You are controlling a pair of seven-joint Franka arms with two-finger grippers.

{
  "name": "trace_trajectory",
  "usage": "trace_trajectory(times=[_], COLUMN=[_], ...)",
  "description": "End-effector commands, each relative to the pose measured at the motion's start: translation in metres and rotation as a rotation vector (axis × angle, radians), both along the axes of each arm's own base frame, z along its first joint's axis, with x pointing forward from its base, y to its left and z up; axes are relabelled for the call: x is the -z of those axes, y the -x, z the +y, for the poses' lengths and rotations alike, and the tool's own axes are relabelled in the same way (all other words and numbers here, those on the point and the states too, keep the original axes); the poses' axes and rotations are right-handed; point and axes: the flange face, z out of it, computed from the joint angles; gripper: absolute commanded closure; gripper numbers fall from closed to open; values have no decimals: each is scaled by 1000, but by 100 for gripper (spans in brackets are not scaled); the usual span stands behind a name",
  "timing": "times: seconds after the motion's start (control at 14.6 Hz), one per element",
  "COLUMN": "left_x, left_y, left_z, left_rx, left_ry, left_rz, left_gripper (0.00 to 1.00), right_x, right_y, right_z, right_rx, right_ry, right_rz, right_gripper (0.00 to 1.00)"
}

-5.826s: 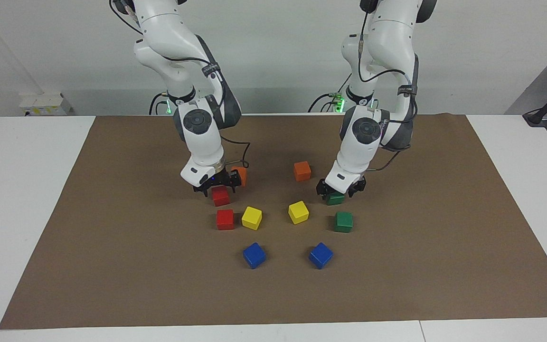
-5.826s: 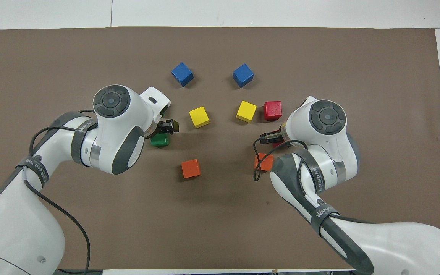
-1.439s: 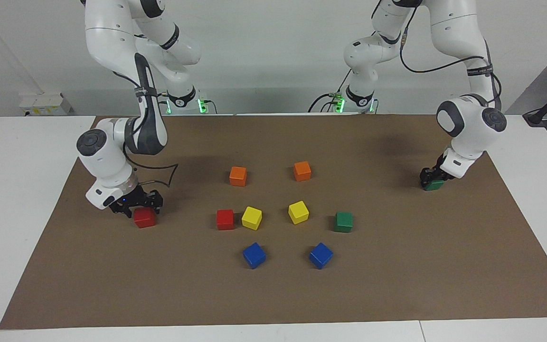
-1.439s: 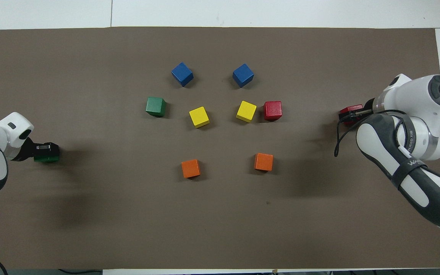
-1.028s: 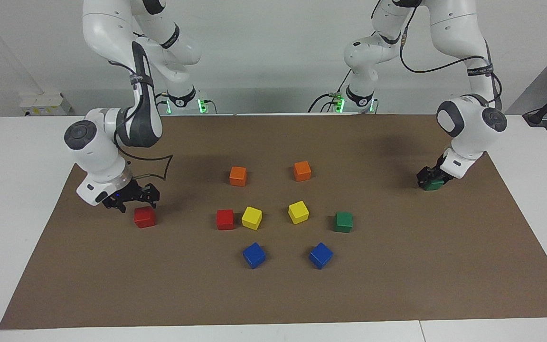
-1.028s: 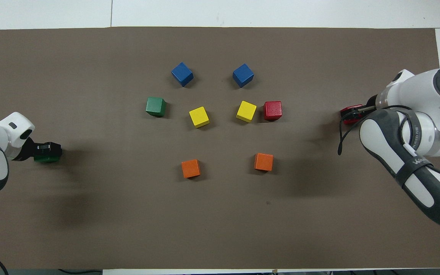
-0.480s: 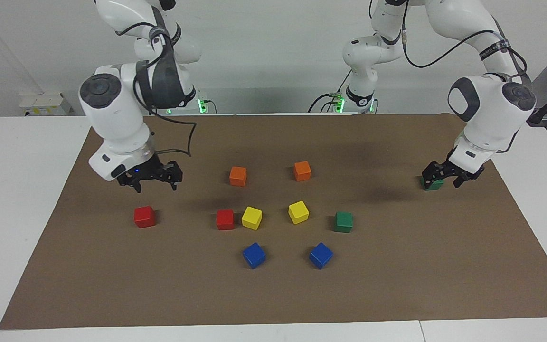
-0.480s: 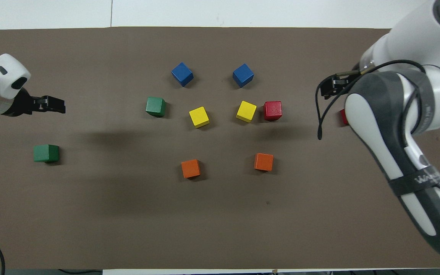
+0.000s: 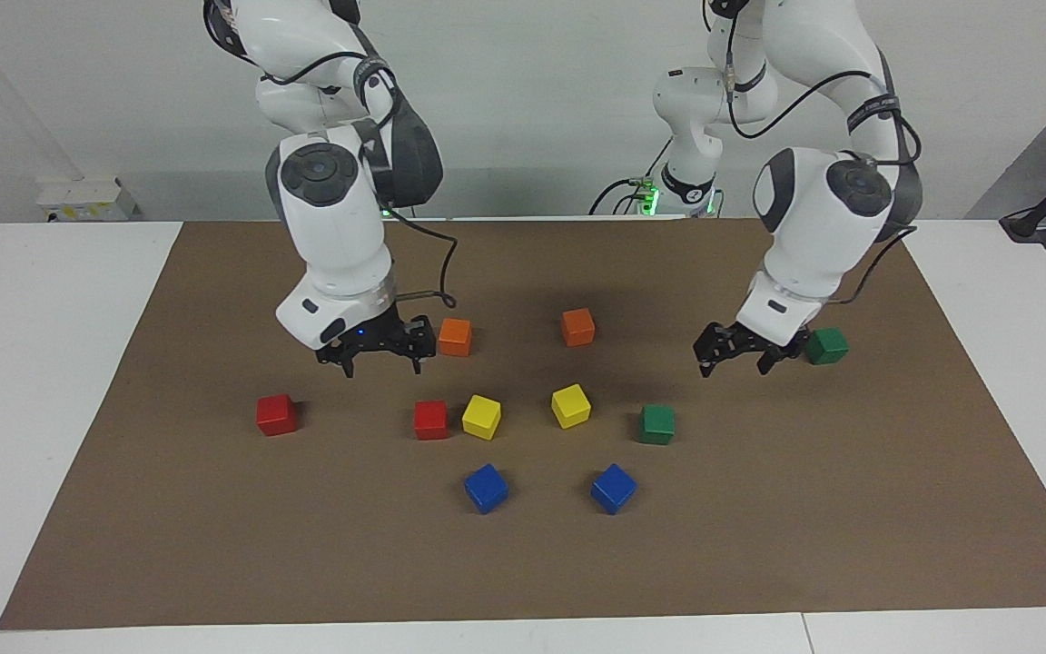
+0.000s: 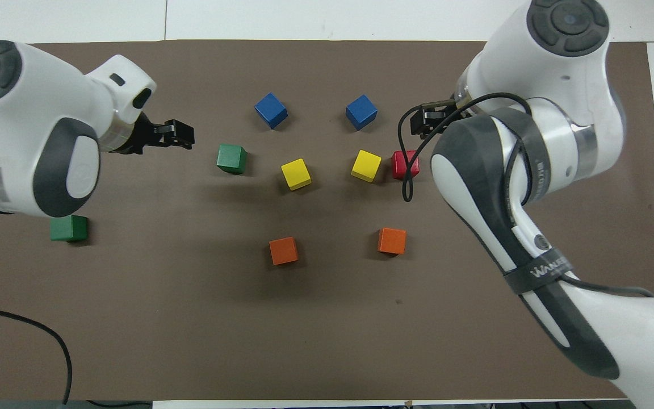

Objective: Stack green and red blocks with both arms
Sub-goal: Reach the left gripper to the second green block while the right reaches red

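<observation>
Hanging above the brown mat [image 9: 123,509] with nothing held, both grippers are seen with fingers spread. The right gripper [image 9: 378,352] is raised over bare mat, between the outlying red block [image 9: 276,414] toward the right arm's end of the desk and the red block in the middle cluster [image 9: 430,420]. The left gripper [image 9: 741,350] is raised over bare mat between the outlying green block [image 9: 826,346], toward the left arm's end of the mat, and the green block in the cluster [image 9: 656,424].

No block is stacked yet; all four task blocks sit flat on the mat, each pair well apart. The step in hand is judged to be the pickup of the two cluster blocks, to be carried out to the outlying ones.

Several risks are foreseen. The cluster red block is touching or just beside a yellow block [image 9: 481,417], so a finger lowered on that side could be blocked by it or could shove both aside. The cluster red block lies just beside the right gripper and could be clipped if the descent is started from there. A block gripped off-centre could be twisted in the fingers and set down askew, so that it slides off the lower one. The outlying green block lies loose on the mat, so a nudge during placement could push it out of place.
</observation>
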Motion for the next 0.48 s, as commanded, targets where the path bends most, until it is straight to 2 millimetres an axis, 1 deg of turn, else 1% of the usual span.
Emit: trace_trajectory(times=[0.0,0.07,0.21,0.27,0.34,0.41], left_x=[47,61,82,88,91,91], left_y=[-15,-18,-22,-24,-26,-27], left_z=[-47,-58,-59,-58,-58,-59], left_rx=[41,57,77,100,115,115], left_ry=[2,-2,-37,-67,-88,-83], left_rz=[37,37,47,41,26,12], left_gripper=[0,0,0,0,0,0], right_x=[19,32,47,56,64,71], right_y=[-9,-10,-8,-7,-8,-7], right_z=[9,9,11,7,-2,-9], right_rx=[63,86,100,103,112,119], right_ry=[-20,-23,-22,-24,-24,-25], right_rz=[-1,11,16,15,13,10], right_gripper=[0,0,0,0,0,0])
